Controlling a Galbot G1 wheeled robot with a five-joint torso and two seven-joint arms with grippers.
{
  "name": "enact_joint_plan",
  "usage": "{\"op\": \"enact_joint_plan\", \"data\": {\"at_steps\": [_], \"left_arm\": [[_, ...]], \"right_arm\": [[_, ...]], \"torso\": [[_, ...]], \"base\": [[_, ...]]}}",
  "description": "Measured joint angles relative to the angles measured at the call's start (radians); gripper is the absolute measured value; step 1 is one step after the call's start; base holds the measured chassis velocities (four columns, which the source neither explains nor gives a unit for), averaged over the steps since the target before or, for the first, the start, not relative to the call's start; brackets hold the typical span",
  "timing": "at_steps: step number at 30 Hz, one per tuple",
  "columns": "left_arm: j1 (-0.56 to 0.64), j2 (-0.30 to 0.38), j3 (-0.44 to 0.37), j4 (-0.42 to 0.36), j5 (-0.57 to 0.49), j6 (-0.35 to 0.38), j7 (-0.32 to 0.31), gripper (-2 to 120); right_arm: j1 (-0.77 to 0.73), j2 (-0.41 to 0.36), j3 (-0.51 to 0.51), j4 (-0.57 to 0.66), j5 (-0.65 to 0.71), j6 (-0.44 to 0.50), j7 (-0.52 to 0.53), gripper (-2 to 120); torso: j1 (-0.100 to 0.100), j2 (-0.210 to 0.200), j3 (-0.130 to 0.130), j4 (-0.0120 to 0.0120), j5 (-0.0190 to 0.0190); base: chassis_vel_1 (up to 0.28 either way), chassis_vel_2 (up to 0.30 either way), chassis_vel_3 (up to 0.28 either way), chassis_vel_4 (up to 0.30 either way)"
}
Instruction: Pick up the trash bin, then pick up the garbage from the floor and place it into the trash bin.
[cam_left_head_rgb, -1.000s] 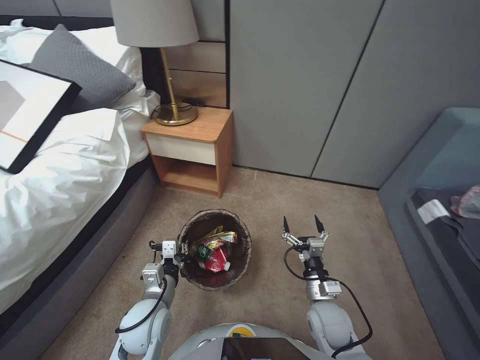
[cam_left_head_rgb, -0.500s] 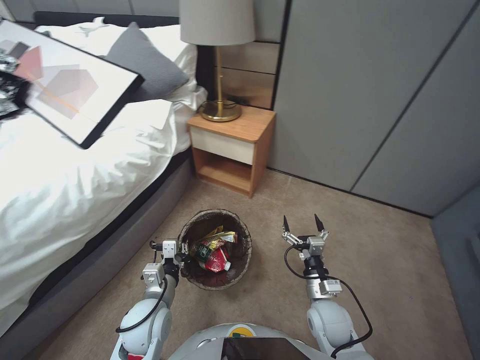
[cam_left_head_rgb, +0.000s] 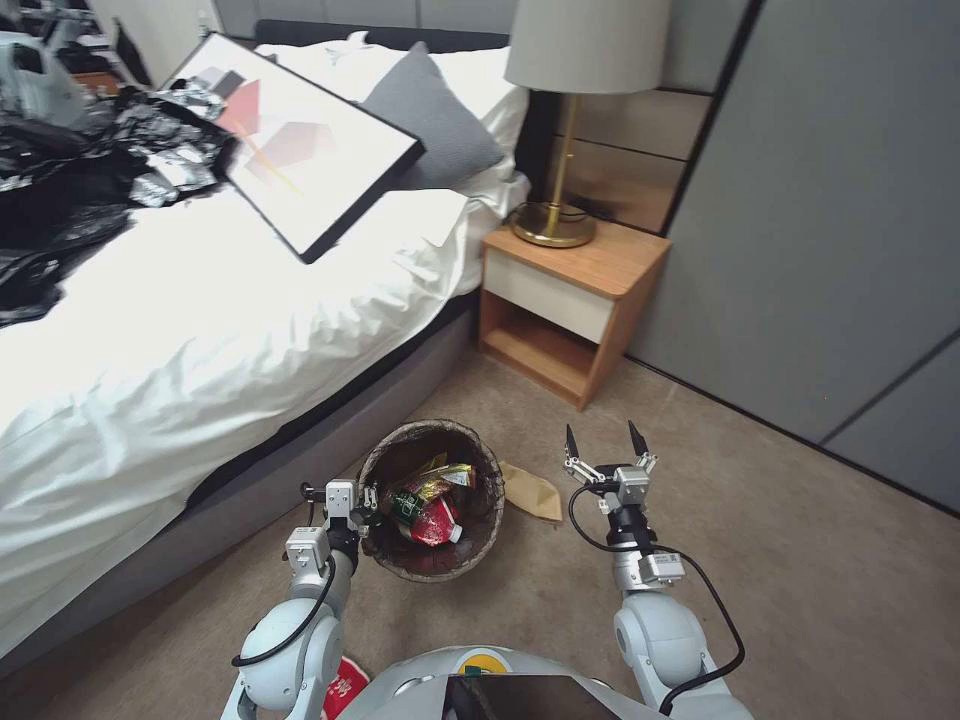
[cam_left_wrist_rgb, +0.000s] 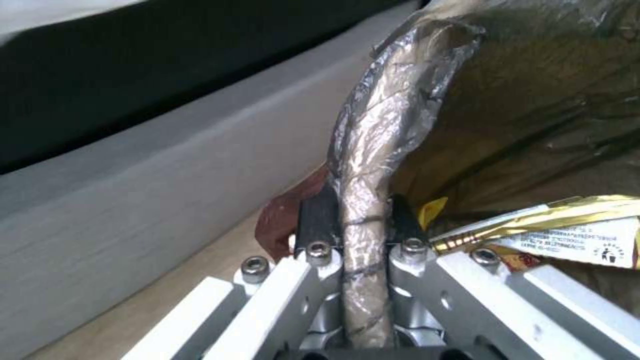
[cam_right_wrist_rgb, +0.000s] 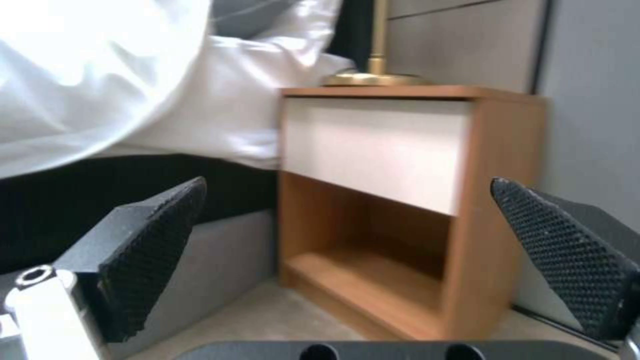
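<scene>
Left gripper (cam_left_head_rgb: 363, 497) clamps trash bin (cam_left_head_rgb: 478, 540) rim; right gripper (cam_left_head_rgb: 601, 443) spread wide

red scrap (cam_left_head_rgb: 343, 688) behind left arm, perhaps litter

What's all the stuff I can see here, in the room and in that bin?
trash bin: one, dark-lined, held above the carpet beside the bed
garbage: several red, yellow, green pieces, inside the bin
brown paper bag: one, on the carpet right of the bin
bed: one, white sheets, left
grey pillow: one, on the bed
framed picture: one, on the bed
nightstand: one, wooden
lamp: one, brass, on the nightstand
left hand: shut on the bin's rim
right hand: open, empty
</scene>
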Motion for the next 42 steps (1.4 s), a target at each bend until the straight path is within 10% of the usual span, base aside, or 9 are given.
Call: {"op": "enact_joint_plan", "data": {"at_steps": [14, 24, 42], "left_arm": [[0.0, 0.003, 0.007, 0.011, 0.0, -0.011, 0.002, 2], [0.002, 0.002, 0.009, 0.007, 0.001, -0.012, 0.001, 2], [0.006, -0.003, 0.019, 0.001, 0.024, -0.012, -0.001, 2]], "right_arm": [[0.01, -0.008, 0.001, 0.001, -0.018, -0.005, -0.004, 100], [0.081, -0.115, 0.064, -0.039, -0.133, -0.306, -0.174, 100], [0.349, -0.235, -0.006, -0.47, -0.284, -0.405, -0.446, 100]], "torso": [[0.0, 0.0, 0.0, 0.0, 0.0], [0.0, 0.0, 0.0, -0.0001, 0.0002], [0.0, 0.0, 0.0, -0.0001, 0.0001]], "base": [[0.078, 0.081, 0.075, 0.078], [0.0, 0.0, 0.0, 0.0], [0.0, 0.0, 0.0, 0.0]]}}
